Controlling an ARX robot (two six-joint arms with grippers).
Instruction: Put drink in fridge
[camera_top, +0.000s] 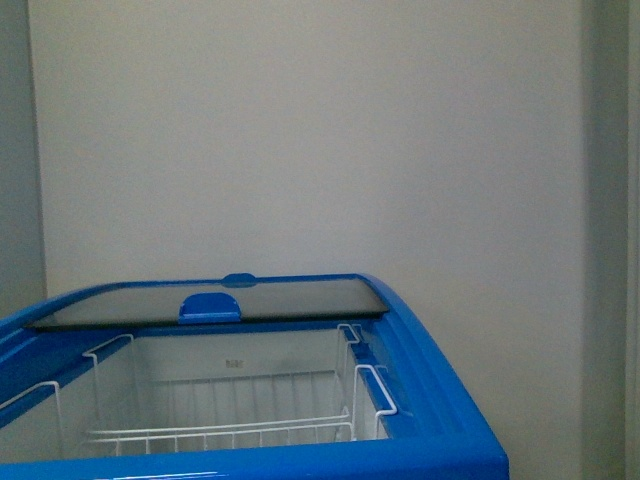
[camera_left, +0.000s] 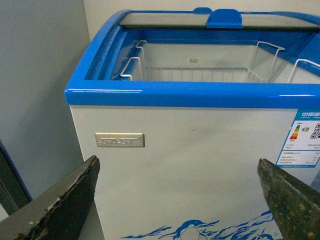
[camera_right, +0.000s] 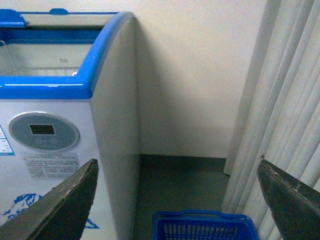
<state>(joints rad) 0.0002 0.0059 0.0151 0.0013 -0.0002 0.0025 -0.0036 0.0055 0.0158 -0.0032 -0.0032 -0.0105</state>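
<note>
The fridge (camera_top: 440, 400), a white chest cooler with a blue top rim, stands right in front of me. Its glass lid (camera_top: 210, 300) is slid to the back and the white wire basket (camera_top: 220, 430) inside looks empty. The fridge also shows in the left wrist view (camera_left: 190, 95), with its penguin-and-mountain picture low on the front, and in the right wrist view (camera_right: 50, 90). My left gripper (camera_left: 177, 200) is open and empty, facing the fridge's front wall. My right gripper (camera_right: 177, 200) is open and empty, beside the fridge's right corner. The drink is out of view.
A blue plastic shopping basket (camera_right: 202, 227) sits on the floor to the right of the fridge, below my right gripper. Pale curtains (camera_right: 285, 100) hang at the right. A plain wall (camera_top: 320, 140) stands behind the fridge.
</note>
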